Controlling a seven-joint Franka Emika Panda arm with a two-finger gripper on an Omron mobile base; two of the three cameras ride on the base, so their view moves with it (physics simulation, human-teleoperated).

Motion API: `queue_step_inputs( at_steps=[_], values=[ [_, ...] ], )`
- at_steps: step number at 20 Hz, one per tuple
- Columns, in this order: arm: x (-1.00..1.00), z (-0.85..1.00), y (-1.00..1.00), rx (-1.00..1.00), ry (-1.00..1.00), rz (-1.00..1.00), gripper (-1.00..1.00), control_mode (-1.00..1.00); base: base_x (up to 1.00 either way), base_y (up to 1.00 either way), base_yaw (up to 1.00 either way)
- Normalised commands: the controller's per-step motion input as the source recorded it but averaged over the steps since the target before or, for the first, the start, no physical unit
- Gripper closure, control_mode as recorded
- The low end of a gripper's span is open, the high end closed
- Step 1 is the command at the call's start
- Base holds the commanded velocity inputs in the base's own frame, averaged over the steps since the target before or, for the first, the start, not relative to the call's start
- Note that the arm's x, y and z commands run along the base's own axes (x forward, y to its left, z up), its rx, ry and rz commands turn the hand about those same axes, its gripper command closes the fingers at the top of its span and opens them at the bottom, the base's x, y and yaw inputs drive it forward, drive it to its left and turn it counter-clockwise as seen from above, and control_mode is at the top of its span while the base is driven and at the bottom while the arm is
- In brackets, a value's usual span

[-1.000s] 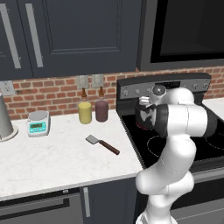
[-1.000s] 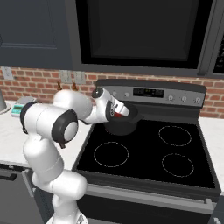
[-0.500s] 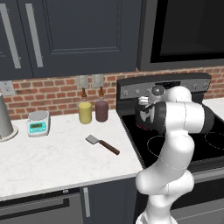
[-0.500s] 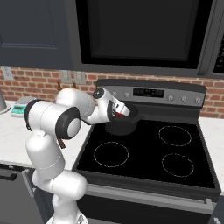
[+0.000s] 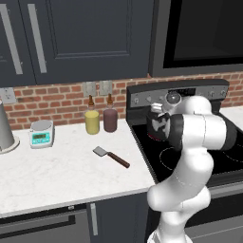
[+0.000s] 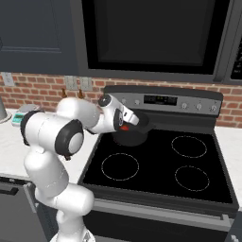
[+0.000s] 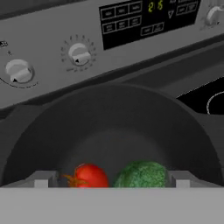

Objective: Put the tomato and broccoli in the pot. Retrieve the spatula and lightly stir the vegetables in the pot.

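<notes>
The dark pot [image 7: 109, 94] stands on the stove's back left burner, right below the control panel. The red tomato [image 7: 89, 176] and the green broccoli [image 7: 141, 175] lie side by side on its bottom. My gripper [image 7: 113, 181] hangs open just above the pot's near rim, its fingertips [image 7: 41, 179] spread wide on either side of the two vegetables and holding nothing. From the base, the gripper [image 6: 126, 124] is at the pot [image 6: 134, 136]. On the white counter left of the stove lies the spatula [image 5: 111, 157], grey blade to the left and brown handle to the right.
A yellow jar [image 5: 92, 121] and a maroon jar [image 5: 110, 119] stand against the brick wall behind the spatula. A small scale [image 5: 41, 134] and a grey canister [image 5: 4, 129] sit further left. Stove knobs [image 7: 78, 53] are just behind the pot.
The hand stays over the pot; the arm's elbow has shifted slightly. The spatula and jars have not moved.
</notes>
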Motion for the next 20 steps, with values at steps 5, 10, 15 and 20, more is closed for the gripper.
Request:
queue_step_inputs(
  at_steps=[5, 10, 15, 20],
  values=[
    [-0.80, 0.99, 0.00, 0.11, -0.09, 0.00, -1.00, -1.00, 0.00, 0.00, 0.00],
    [-0.62, 0.77, 0.00, 0.06, 0.00, 0.00, -1.00, -1.00, 0.00, 0.00, 0.00],
    [-0.45, 0.73, 0.00, 0.09, 0.15, 0.00, -1.00, -1.00, 0.00, 0.00, 0.00],
    [-0.26, 0.44, 0.00, 0.05, 0.23, 0.00, -1.00, -1.00, 0.00, 0.00, 0.00]
  ],
)
